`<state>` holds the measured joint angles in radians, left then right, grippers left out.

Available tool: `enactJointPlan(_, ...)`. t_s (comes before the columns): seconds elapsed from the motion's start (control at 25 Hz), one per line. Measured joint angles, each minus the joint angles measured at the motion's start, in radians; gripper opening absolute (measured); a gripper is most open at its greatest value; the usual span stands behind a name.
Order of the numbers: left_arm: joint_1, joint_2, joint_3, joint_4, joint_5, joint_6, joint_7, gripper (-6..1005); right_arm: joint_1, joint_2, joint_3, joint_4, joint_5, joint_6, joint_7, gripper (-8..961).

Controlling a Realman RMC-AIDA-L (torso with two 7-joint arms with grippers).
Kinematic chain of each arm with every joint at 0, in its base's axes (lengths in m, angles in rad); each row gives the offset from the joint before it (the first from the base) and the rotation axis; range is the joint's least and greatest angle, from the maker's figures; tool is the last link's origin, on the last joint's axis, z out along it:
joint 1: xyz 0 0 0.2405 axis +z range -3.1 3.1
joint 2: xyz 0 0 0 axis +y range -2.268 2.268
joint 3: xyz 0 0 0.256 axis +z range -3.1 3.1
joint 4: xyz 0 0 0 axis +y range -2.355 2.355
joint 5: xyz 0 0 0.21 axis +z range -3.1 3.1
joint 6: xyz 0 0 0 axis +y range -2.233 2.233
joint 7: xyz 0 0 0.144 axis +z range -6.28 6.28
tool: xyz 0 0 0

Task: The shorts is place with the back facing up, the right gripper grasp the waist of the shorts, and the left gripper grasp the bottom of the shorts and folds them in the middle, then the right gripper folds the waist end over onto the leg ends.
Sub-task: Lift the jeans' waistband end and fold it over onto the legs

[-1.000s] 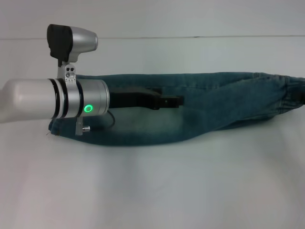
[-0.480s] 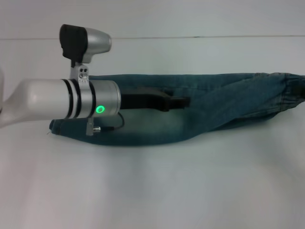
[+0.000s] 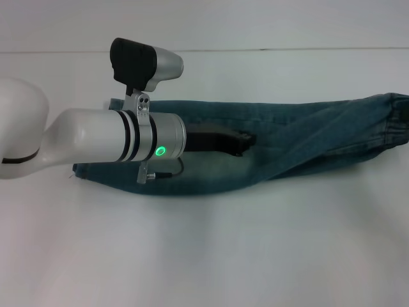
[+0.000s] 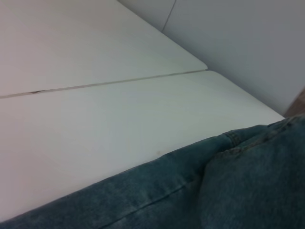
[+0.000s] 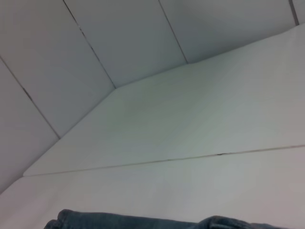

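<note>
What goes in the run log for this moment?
shorts: folded lengthwise, right end held up off table | left pincer: over shorts' middle | right pincer: out of view | waist-over-legs fold: not done

Shorts (image 3: 307, 137) stretched left to right across the table (image 3: 204, 256), left gripper (image 3: 243, 142) over their middle

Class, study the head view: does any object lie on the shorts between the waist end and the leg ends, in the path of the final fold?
Yes: the left gripper and its wrist hover over the middle of the shorts, between both ends.
</note>
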<state>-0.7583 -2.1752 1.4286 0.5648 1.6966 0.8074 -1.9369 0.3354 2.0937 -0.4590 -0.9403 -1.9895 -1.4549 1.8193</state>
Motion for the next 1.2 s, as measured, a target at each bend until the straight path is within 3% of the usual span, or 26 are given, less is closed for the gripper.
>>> enactJointPlan(0.2,-0.005,0.000,0.066,-0.002,-0.031,-0.055,-0.007,119,-0.010,0.003,0.002,-0.053,0.000,-0.032,0.025,56)
enactJointPlan(0.44,-0.020,0.000,0.150,-0.019,-0.076,-0.099,-0.008,-3,-0.014,0.004,-0.003,-0.128,0.015,-0.066,0.068,57)
enactJointPlan(0.92,-0.070,0.000,0.322,-0.061,-0.152,-0.114,-0.018,1,0.027,0.002,-0.049,-0.283,0.024,-0.111,0.181,57)
enactJointPlan(1.2,-0.065,0.000,0.341,-0.045,-0.168,-0.036,-0.015,0,0.062,-0.002,-0.095,-0.355,0.024,-0.111,0.238,57)
